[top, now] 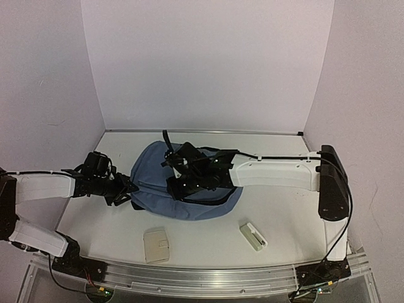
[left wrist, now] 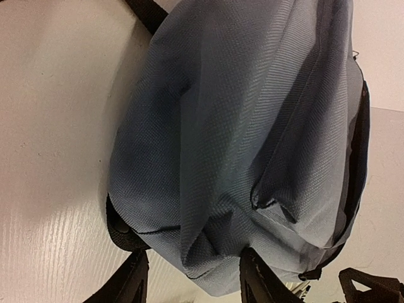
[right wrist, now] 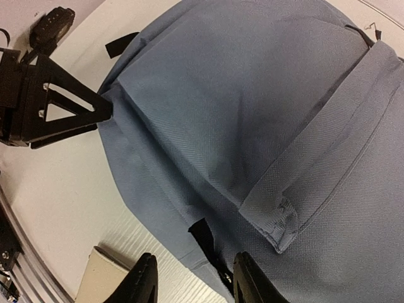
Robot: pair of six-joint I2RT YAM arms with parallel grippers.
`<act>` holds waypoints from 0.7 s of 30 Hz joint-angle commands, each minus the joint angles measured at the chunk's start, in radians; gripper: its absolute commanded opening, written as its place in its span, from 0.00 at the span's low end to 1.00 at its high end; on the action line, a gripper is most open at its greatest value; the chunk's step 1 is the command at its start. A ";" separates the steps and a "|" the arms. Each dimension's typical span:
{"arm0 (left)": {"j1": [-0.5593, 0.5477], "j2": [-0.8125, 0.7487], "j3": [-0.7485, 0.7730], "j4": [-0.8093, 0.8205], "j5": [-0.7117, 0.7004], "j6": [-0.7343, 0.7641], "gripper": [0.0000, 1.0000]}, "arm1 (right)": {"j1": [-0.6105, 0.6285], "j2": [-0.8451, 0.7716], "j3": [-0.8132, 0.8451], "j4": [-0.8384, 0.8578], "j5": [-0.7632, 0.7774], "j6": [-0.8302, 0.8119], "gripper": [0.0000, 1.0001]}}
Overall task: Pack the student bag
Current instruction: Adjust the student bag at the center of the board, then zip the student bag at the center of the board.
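Observation:
The student bag (top: 158,177) is a slate-blue backpack lying flat mid-table. My left gripper (top: 126,189) is at its left edge. In the left wrist view a bunched fold of the bag (left wrist: 252,113) reaches into the gap of the left gripper (left wrist: 196,281), with the left finger still clear of the cloth. My right gripper (top: 175,191) hovers over the bag's near side. In the right wrist view the right gripper (right wrist: 196,281) stands open astride the bag (right wrist: 252,95) edge. A black zipper pull (right wrist: 211,252) lies between its fingers. One finger is over bare table.
A beige flat case (top: 156,244) lies on the table near the front edge, also visible in the right wrist view (right wrist: 104,278). A small white and green item (top: 253,236) lies at the front right. White walls close in the back and both sides.

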 commanded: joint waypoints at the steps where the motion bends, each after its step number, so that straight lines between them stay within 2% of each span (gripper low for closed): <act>1: 0.005 0.035 0.042 0.062 0.021 0.026 0.37 | 0.008 0.045 0.075 -0.051 0.067 -0.027 0.41; 3: 0.005 0.050 0.050 0.066 0.025 0.028 0.29 | 0.009 0.065 0.090 -0.066 0.069 -0.030 0.41; 6: 0.005 0.068 0.049 0.083 0.040 0.025 0.24 | 0.019 0.081 0.109 -0.077 0.071 -0.036 0.40; 13: 0.005 0.077 0.045 0.103 0.053 0.015 0.25 | 0.022 0.114 0.127 -0.083 0.073 -0.044 0.41; 16: 0.005 0.071 0.039 0.114 0.056 0.011 0.21 | 0.022 0.133 0.139 -0.084 0.081 -0.047 0.41; 21: 0.005 0.061 0.042 0.108 0.053 0.011 0.07 | 0.022 0.163 0.160 -0.094 0.112 -0.041 0.28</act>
